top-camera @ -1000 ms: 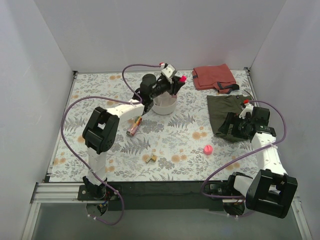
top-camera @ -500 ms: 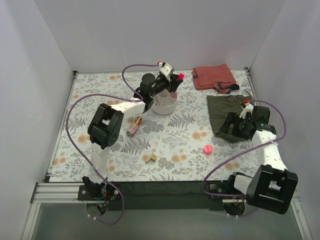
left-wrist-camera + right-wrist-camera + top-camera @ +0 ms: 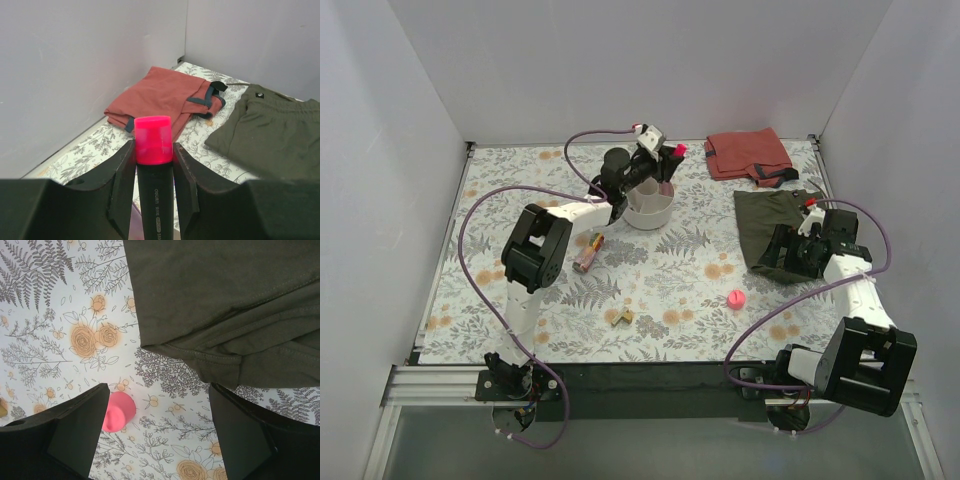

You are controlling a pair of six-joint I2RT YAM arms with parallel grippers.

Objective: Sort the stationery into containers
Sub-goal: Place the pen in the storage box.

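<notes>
Top view: left jaws clamp a black-and-pink marker (image 3: pixel 675 155) just above the white bowl (image 3: pixel 650 221); a pink sharpener (image 3: pixel 736 298) lies well apart on the bench (image 3: pixel 520 190). Left wrist view: the marker stands upright, pink cap up. Right wrist view: right jaws apart above the edge of the green cloth. The marker is best lowered straight into one compartment before release.

We think this is a robot lab, not a home. Plain white walls (image 3: pixel 620 60) close in a small booth on three sides. Two robot arms, the left arm (image 3: pixel 535 255) and the right arm (image 3: pixel 855 300), are bolted to a metal rail (image 3: pixel 430 382) at the near edge of the counter (image 3: pixel 670 280). Purple cables (image 3: pixel 470 225) loop off them. A few small things sit on the flowery counter like a test: a white bowl (image 3: pixel 648 212) and a pink sharpener (image 3: pixel 736 299). The left tool (image 3: pixel 154 152) pinches a highlighter (image 3: pixel 153 135).
</notes>
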